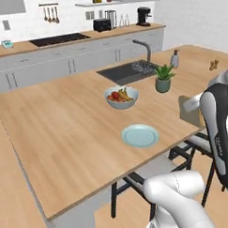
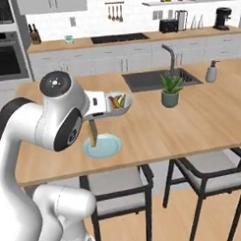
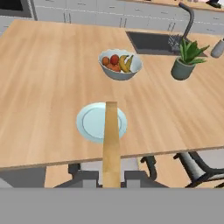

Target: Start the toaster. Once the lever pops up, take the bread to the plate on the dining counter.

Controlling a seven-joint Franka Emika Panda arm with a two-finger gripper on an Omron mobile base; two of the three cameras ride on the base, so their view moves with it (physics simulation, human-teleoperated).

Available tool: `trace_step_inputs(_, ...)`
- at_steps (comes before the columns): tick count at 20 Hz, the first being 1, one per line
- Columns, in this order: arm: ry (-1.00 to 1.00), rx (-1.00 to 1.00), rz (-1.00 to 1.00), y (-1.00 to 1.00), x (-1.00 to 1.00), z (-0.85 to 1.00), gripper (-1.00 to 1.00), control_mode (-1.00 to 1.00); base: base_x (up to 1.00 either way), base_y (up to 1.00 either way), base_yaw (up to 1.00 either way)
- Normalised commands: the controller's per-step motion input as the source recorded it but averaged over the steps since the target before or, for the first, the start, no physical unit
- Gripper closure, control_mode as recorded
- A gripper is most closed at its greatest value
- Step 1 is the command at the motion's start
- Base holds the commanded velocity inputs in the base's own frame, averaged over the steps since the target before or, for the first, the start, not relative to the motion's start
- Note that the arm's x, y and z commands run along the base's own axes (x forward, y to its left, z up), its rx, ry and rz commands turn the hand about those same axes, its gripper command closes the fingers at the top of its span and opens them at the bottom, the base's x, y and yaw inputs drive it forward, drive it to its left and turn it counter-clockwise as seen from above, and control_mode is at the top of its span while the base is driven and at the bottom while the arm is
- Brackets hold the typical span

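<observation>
Toaster (image 1: 102, 25): it is seen far back on the kitchen worktop, so the toasting part is judged to be done.
Bread (image 3: 111, 140): it is held on its edge, up in the air, near the plate.
Gripper (image 3: 111, 181): it is closed tight on the bread.
Plate (image 1: 140, 135): it is seen bare on the dining counter (image 1: 60, 132), near the fruit bowl (image 1: 121, 97).
Still to be done: the bread is to be lowered onto the plate and let go.
</observation>
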Motion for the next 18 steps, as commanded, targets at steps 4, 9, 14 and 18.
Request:
trace_step_inputs(4,0.0,0.0,0.0,0.0,0.0,0.0,1.0,1.0,0.42,-0.27,0.6)
trace_step_inputs(9,0.0,0.0,0.0,0.0,0.0,0.0,1.0,1.0,0.34,-0.3,0.58)
trace_step_inputs(14,0.0,0.0,0.0,0.0,0.0,0.0,1.0,1.0,0.13,-0.08,0.24)
trace_step_inputs(18,0.0,0.0,0.02,0.01,0.08,-0.02,1.0,-1.0,0.0,0.0,0.0)
